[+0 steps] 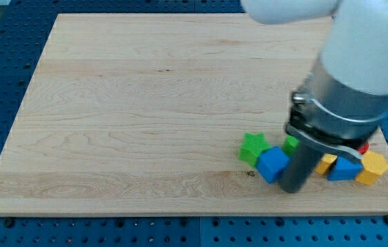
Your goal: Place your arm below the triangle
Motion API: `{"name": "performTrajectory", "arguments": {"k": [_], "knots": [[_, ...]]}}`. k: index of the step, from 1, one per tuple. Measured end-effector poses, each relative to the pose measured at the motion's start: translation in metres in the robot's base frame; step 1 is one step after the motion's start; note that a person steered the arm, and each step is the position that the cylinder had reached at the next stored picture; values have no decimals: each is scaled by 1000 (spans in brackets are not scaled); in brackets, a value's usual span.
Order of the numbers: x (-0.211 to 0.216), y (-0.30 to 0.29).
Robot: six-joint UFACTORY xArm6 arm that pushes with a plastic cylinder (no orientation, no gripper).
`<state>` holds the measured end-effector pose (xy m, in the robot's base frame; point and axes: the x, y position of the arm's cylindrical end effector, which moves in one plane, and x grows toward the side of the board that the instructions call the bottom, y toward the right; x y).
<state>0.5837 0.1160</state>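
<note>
A blue triangle-like block (345,169) lies near the board's lower right, between a small yellow block (326,163) and a yellow hexagon block (373,168). My dark rod comes down from the arm, and my tip (292,188) rests on the board just to the right of a blue cube (271,165), to the left of the triangle and a little lower. A green star (252,147) lies left of the cube. A second green block (290,144) is partly hidden behind the rod. A sliver of a red block (364,148) shows under the arm.
The wooden board (145,103) sits on a blue perforated table (1,62). The board's bottom edge runs close below the blocks, and its right edge is close to the yellow hexagon. The bulky arm body (358,75) hides the board's upper right.
</note>
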Motion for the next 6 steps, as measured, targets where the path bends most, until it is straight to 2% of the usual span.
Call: {"name": "performTrajectory", "arguments": {"k": [2, 3, 4, 5, 6], "knots": [[-42, -28], [-16, -24], [11, 23], [15, 106], [34, 119]]}}
